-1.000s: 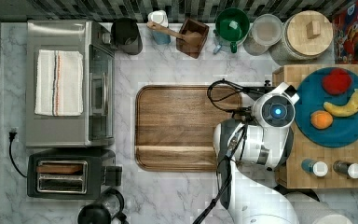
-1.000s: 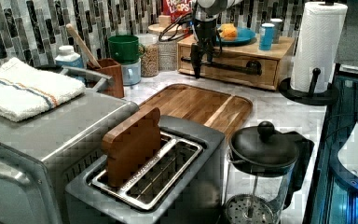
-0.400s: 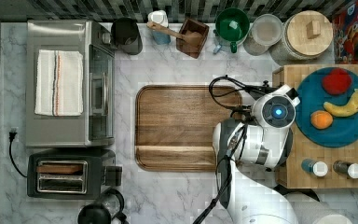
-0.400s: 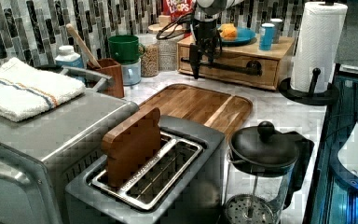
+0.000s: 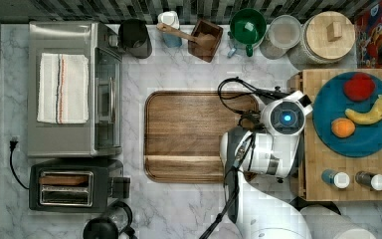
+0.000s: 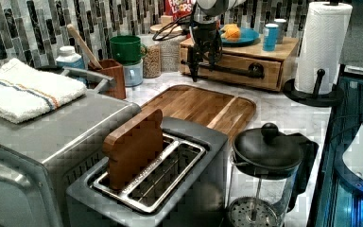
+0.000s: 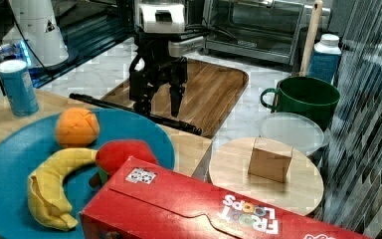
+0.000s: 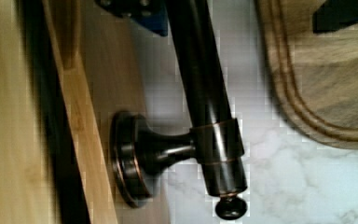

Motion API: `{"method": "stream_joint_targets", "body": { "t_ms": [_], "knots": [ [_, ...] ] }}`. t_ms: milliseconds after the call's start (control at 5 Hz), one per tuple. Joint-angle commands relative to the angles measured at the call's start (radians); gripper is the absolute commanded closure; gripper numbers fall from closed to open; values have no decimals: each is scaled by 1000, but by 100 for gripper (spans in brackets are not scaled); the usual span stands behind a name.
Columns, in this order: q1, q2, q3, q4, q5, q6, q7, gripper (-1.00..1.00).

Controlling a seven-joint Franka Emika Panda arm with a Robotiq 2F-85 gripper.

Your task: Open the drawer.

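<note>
Marble counter point(image 5: 189, 69), shut drawer point(image 6: 236, 66), open pincer point(image 7: 161, 102) straddling its handle point(image 8: 205, 93)

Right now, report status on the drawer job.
Gripper open, fingers astride the black bar handle. Drawer looks shut. Cutting board lies just in front of it.

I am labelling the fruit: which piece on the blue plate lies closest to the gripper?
The orange, round, at the plate edge nearest the gripper; banana and red fruit lie farther away.
</note>
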Motion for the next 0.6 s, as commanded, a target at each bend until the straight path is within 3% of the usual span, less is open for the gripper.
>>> {"method": "stream_joint_targets", "body": {
  "t_ms": [200,600],
  "knots": [
    [261,-62,180,-93,-7,16,241,-100],
    [316,-17,169,-34,-28,8,365,-100]
  ]
}}
